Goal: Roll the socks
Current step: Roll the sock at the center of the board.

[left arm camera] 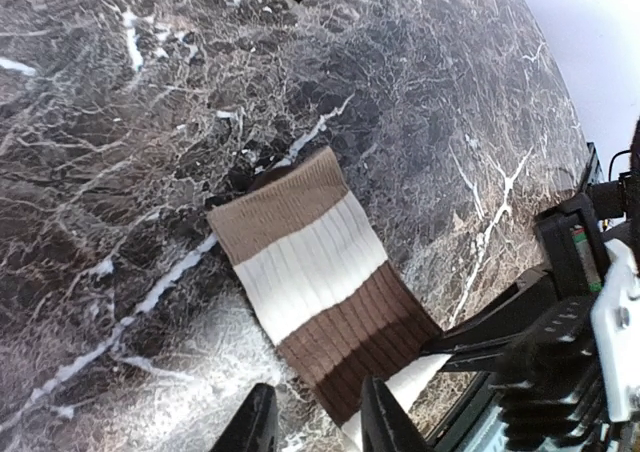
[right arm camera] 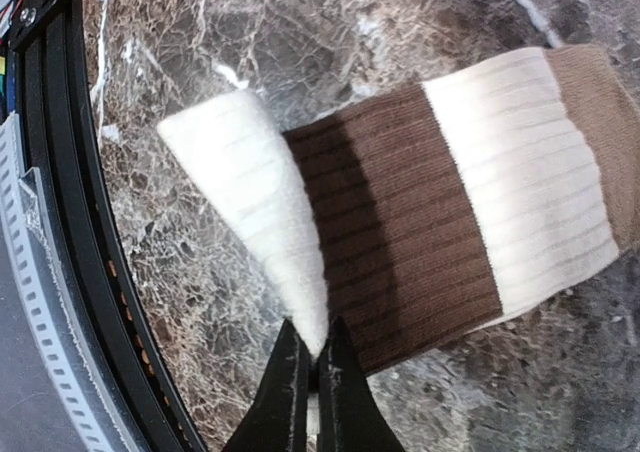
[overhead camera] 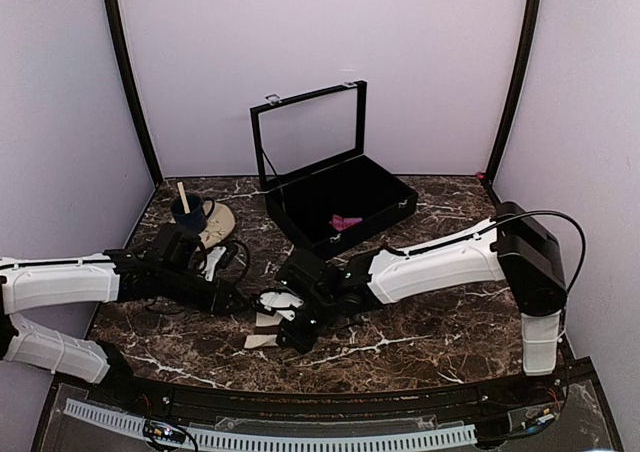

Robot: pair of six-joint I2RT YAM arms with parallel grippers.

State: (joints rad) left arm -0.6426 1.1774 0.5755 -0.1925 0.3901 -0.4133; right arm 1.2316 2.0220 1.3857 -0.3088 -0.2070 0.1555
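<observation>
A cream-beige sock (overhead camera: 268, 324) with beige, cream and brown bands lies flat on the marble table, near the front. It shows in the left wrist view (left arm camera: 310, 272) and the right wrist view (right arm camera: 420, 222). My right gripper (right arm camera: 318, 357) is shut on its folded cream end (right arm camera: 250, 192); it also shows in the top view (overhead camera: 292, 332). My left gripper (left arm camera: 318, 412) is open just above the sock's brown band, and it sits left of the sock in the top view (overhead camera: 236, 298). The magenta-pink sock (overhead camera: 345, 222) lies inside the black case.
The black case (overhead camera: 385, 194) stands open at the back centre, lid up. A beige saucer (overhead camera: 222, 222) with a dark blue cup (overhead camera: 188, 212) sits at the back left. The table's black front edge (right arm camera: 90, 272) runs close to the sock.
</observation>
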